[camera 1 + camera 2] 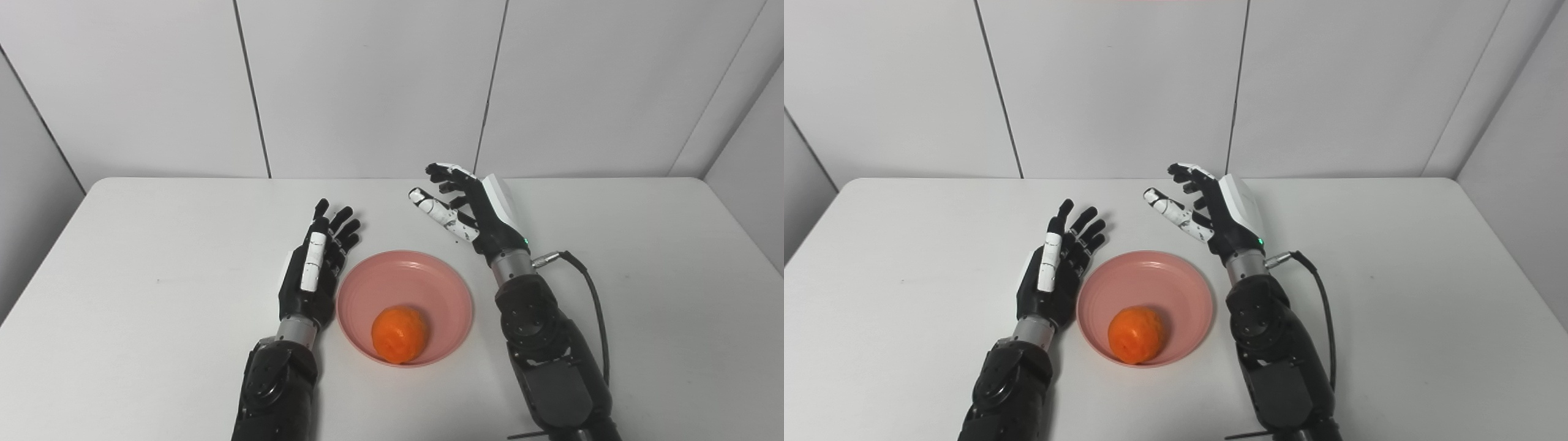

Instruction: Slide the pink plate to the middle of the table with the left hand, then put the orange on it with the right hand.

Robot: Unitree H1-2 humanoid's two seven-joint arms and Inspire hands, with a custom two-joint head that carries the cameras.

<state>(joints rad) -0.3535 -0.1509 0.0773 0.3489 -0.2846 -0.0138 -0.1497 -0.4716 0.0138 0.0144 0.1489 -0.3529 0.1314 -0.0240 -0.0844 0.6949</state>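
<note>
The pink plate (416, 278) sits on the white table (153, 257) near the middle, close to the front. The orange (399, 334) lies on the plate, toward its near rim. My left hand (315, 266) rests just left of the plate, fingers spread and pointing away, open and holding nothing. My right hand (468, 205) hovers beyond the plate's far right edge, fingers apart, open and empty. In the right eye view the plate (1157, 278), the orange (1135, 334), the left hand (1056, 266) and the right hand (1213, 208) show the same layout.
Pale panelled walls (367, 86) close the table at the back and sides. A black cable (591, 294) loops from my right wrist along the forearm. The table surface (661, 275) holds nothing else in view.
</note>
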